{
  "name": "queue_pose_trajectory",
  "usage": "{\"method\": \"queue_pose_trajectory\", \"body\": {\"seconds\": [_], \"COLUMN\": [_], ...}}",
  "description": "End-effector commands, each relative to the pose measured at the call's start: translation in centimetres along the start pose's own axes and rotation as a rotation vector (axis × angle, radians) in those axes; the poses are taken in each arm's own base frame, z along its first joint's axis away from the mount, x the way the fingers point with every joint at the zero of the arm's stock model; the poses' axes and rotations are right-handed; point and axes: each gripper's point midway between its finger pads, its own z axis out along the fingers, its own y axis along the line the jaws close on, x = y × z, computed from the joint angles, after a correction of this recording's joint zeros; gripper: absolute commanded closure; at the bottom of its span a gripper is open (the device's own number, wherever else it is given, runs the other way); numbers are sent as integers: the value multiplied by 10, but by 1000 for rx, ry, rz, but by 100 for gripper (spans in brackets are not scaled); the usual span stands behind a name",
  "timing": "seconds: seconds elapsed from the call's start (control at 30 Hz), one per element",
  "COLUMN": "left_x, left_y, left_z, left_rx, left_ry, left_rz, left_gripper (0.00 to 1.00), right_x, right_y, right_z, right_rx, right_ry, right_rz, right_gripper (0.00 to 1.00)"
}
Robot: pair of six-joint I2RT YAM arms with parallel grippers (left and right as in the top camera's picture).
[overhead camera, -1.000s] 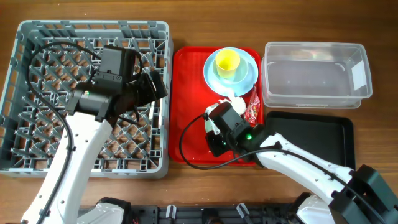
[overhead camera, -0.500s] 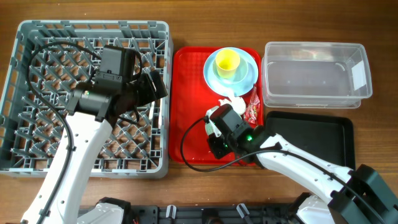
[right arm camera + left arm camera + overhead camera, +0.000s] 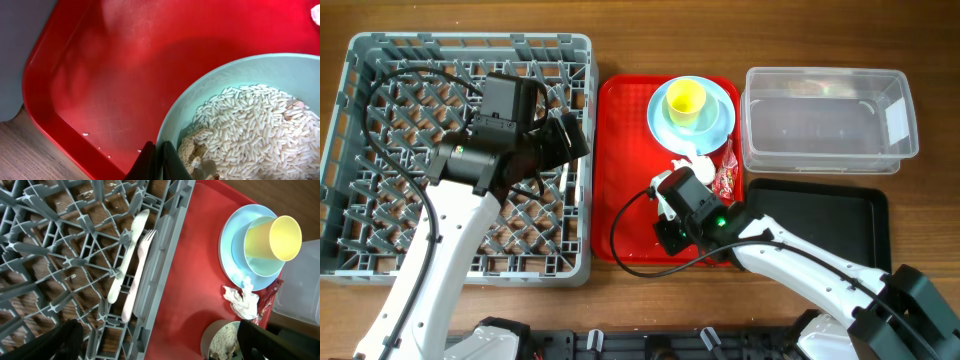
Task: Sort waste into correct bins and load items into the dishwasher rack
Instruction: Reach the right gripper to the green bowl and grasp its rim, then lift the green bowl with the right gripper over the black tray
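Observation:
My right gripper (image 3: 159,161) is shut on the rim of the mint-green bowl (image 3: 200,105), which holds rice-like crumbs (image 3: 255,130) and sits at the red tray's front. In the overhead view the right gripper (image 3: 668,228) hides most of the bowl. The yellow cup (image 3: 274,237) stands in a pale blue bowl (image 3: 252,266) on the blue plate (image 3: 228,242). The napkin (image 3: 242,302) and wrapper (image 3: 268,299) lie beside the plate. The white knife (image 3: 129,255) and fork (image 3: 141,270) lie in the grey rack (image 3: 380,150). My left gripper (image 3: 160,347) is open and empty over the rack's right edge.
The red serving tray (image 3: 625,170) lies between the rack and the bins. The clear tub (image 3: 828,118) stands at the back right. The black tray (image 3: 825,225) lies in front of it. The right arm crosses the black tray's front left corner.
The right wrist has shifted very slightly towards the front. The left arm has not moved.

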Motion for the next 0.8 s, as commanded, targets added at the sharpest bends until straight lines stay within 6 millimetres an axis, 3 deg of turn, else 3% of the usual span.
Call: {"method": "queue_pose_trajectory", "body": {"seconds": [0.0,0.37,0.57,0.77], "left_x": [-2,-2,-2,-2], "left_y": [-2,-2,-2,-2], "left_z": [-4,-4,-4,-4], "left_rx": [17,17,17,17], "left_ry": [-9,-9,-9,-9], "left_rz": [-16,-16,-16,-16], "left_gripper": [0,0,0,0], "right_x": [-7,-81,-83,-54], "right_y": [4,11,-13,-59], "right_z": [-8,-84,-117,-140], "right_rx": [-4,77,152,357], "right_ry": [0,-106,-77,-30], "right_rz": [-25,-26,112,261], "right_gripper": [96,96,96,96]}}
